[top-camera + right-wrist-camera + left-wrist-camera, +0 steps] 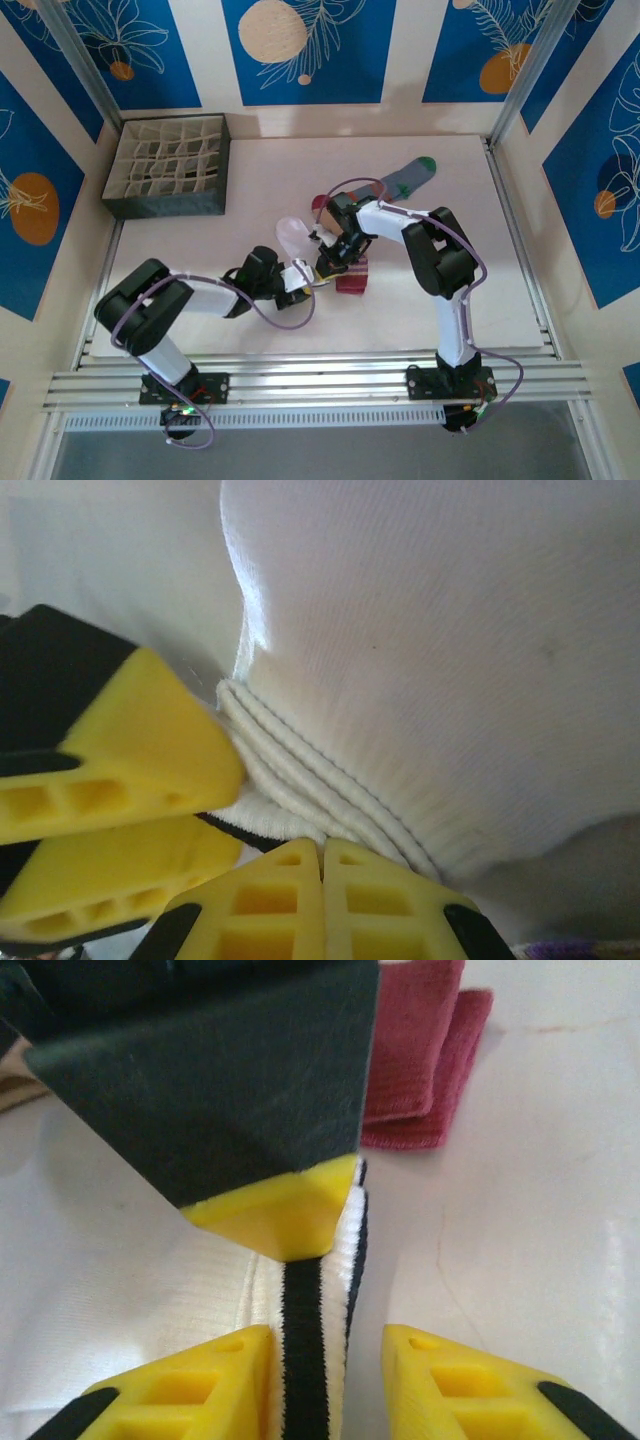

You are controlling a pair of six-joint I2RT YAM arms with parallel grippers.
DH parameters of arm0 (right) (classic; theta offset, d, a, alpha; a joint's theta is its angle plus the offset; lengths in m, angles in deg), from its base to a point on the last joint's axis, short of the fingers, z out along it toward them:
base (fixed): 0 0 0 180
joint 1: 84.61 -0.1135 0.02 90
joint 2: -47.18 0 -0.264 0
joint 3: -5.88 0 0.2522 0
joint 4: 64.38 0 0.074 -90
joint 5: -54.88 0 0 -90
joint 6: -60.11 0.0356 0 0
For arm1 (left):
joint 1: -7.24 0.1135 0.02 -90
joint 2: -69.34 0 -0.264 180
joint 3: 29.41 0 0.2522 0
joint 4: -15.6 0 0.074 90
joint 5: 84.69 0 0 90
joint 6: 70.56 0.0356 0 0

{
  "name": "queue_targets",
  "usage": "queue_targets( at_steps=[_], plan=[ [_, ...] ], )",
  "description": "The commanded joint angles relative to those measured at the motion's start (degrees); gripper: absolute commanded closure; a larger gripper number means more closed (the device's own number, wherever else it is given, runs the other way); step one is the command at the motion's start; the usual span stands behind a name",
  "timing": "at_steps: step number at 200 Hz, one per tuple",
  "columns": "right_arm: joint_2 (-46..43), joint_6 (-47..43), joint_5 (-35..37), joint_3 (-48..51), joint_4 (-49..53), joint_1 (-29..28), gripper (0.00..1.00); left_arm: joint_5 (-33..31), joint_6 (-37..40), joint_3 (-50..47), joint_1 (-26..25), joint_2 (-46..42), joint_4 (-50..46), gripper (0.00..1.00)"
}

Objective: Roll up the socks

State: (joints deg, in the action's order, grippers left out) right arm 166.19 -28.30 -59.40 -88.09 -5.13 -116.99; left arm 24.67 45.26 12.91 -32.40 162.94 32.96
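Note:
The white sock (293,235) lies mid-table, and its black-striped cuff (305,1360) stands on edge between the fingers of my left gripper (325,1336). The left finger touches the cuff, while a gap separates the right finger (470,1385) from it, so this gripper is open around the cuff. My right gripper (322,846) is shut, with its tips pressed against the cuff's ribbed edge (300,770); its yellow tip (285,1215) sits over the stripe. A folded maroon sock (420,1060) lies just beyond. The grey-blue sock (410,178) with a green toe lies flat farther back.
A grey box with a white divider grid (170,165) stands at the back left. Both wrists (318,265) crowd together at the table's centre. A metal rail (320,385) runs along the near edge, and patterned walls close in the sides.

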Motion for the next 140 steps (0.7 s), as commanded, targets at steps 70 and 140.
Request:
queue_targets(
  at_steps=[70,140],
  plan=[
    [-4.63,1.63,-8.04,6.28,-5.28,3.44,0.63,6.33,-10.28,8.77,0.87,5.14,-11.71,1.00],
    [-5.49,2.12,-8.49,10.70,-11.94,3.67,0.59,19.45,-28.32,13.41,7.46,12.61,-16.00,1.00]
  ],
)
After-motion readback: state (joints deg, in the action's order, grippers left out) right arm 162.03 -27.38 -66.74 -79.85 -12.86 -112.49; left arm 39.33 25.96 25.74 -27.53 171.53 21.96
